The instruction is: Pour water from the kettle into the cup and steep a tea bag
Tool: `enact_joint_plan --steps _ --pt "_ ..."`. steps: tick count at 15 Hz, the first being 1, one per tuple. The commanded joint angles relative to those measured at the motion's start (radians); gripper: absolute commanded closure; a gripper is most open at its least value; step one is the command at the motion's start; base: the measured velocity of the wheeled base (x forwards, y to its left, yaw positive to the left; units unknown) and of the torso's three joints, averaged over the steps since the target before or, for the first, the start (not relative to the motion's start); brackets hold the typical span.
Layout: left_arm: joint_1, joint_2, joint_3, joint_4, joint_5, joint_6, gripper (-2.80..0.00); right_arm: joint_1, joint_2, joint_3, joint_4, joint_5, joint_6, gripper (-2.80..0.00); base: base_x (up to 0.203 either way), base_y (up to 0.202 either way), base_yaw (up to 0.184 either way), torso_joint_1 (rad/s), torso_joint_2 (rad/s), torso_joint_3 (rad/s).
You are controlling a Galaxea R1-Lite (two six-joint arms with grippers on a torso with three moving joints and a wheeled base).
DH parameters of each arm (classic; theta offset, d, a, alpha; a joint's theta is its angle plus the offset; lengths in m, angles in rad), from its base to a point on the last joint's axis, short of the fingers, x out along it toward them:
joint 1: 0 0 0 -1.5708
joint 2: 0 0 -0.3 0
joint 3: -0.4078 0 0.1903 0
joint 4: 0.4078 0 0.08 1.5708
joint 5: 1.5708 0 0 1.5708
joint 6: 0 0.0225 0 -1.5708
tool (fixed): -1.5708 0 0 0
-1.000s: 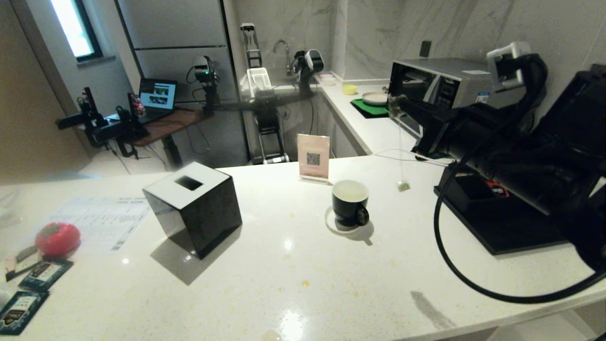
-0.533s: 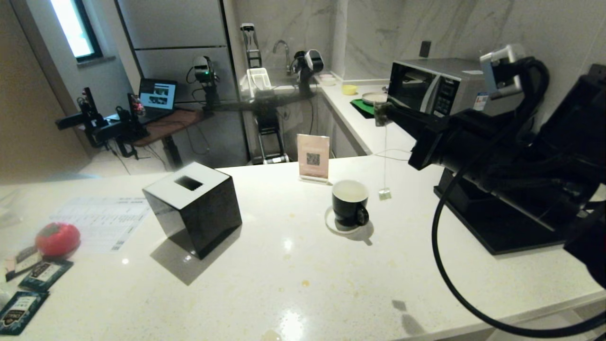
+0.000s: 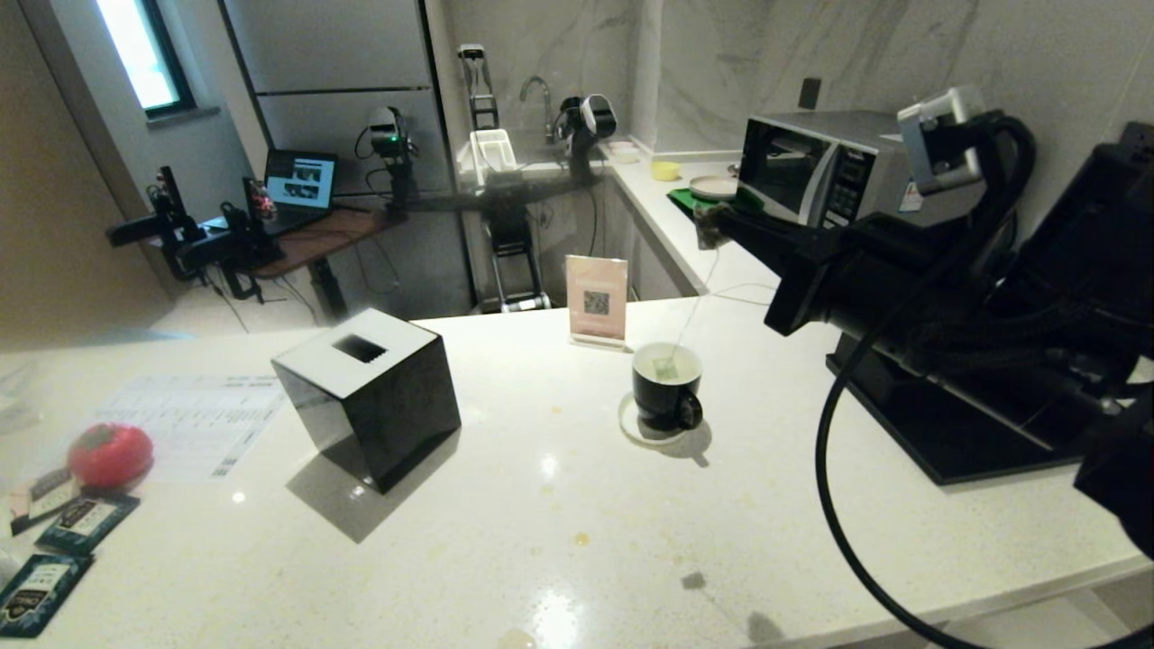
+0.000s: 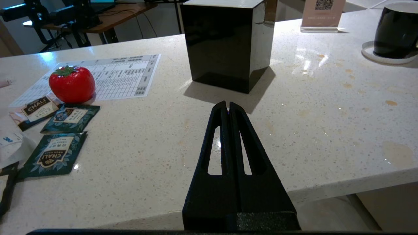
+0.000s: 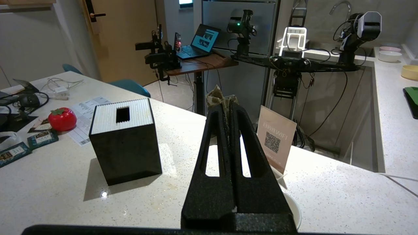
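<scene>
The cup (image 3: 667, 388) is a black mug on a white coaster mid-counter; its white inside shows a pale surface like water. My right gripper (image 3: 706, 227) hovers high, above and a little right of the cup, shut on the tea bag (image 5: 215, 96), a crumpled brownish piece sticking out past the tips. From it a thin string (image 3: 690, 315) slants down to the pale-green tag (image 3: 667, 367), which hangs at the cup's mouth. My left gripper (image 4: 227, 103) is shut and empty, low over the counter's front edge, with the cup (image 4: 396, 31) far off. The kettle is hidden or out of view.
A black cube with a white slotted top (image 3: 365, 397) stands left of the cup, and a QR sign (image 3: 596, 300) behind it. The black compartment box (image 3: 947, 424) lies under my right arm. A red tomato shape (image 3: 110, 455), teal packets (image 3: 45, 577) and a printed sheet lie far left.
My right gripper has swung left with the tea bag. The hanging green tag moved from right of the cup to over its mouth. The left arm stayed still.
</scene>
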Motion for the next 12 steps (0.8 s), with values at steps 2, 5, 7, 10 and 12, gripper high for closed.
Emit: enact_joint_plan --steps 2,5,7,10,12 --pt "0.000 0.009 -0.029 0.002 0.000 0.000 0.00 0.008 0.000 0.001 -0.006 -0.001 -0.003 0.00 0.000 0.000 0.000 0.000 0.00 0.000" --pt "0.000 0.054 -0.062 -0.002 -0.008 0.000 0.00 0.010 0.000 -0.002 -0.006 -0.001 -0.005 0.00 0.000 0.000 0.000 0.000 0.00 0.000" --pt "0.000 0.097 -0.093 -0.004 -0.050 0.000 0.00 0.016 0.000 -0.002 -0.006 -0.001 -0.005 0.00 0.000 0.000 0.000 0.000 0.00 0.000" --pt "-0.008 0.196 -0.141 -0.013 -0.078 0.001 0.00 0.018 0.003 -0.001 -0.006 -0.001 -0.005 0.00 0.000 0.000 0.000 0.000 0.00 0.000" --pt "-0.019 0.303 -0.172 -0.054 -0.081 0.000 0.00 0.018 0.006 -0.005 -0.005 -0.001 -0.003 0.00 0.000 0.000 0.000 0.000 0.00 0.000"
